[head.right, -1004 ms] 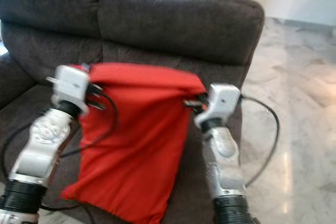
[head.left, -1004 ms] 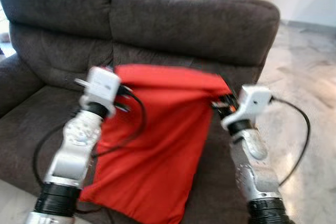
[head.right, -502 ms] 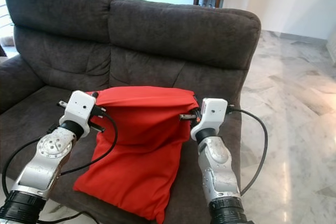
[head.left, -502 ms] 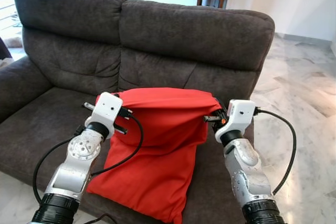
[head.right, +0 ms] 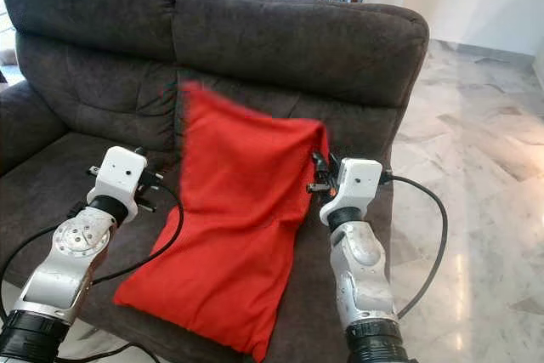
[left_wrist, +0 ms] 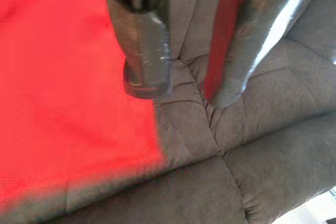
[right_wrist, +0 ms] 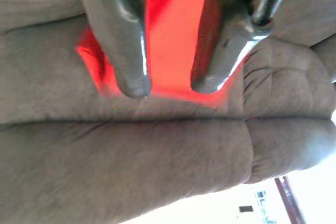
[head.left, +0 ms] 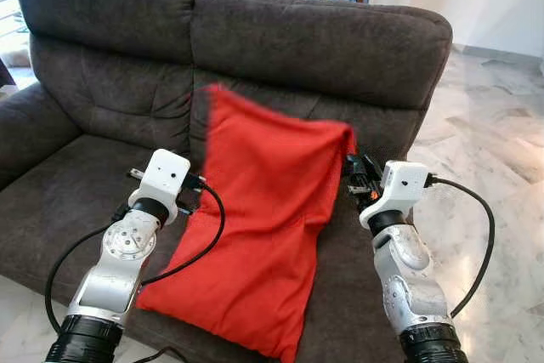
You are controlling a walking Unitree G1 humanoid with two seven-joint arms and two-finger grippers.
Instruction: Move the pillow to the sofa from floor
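On sofa (head.left: pixel 323 48): red pillow (head.left: pixel 263 218), top edge blurred.

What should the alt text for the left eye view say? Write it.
A red pillow leans against the backrest of a dark grey sofa, its lower end at the seat's front edge. The left gripper and right gripper flank it at either side.

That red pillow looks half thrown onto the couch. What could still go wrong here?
The pillow lies with its lower end near the sofa seat's front edge, so it might slide back to the floor. The right gripper sits against the pillow's upper corner; pulling back could drag it along.
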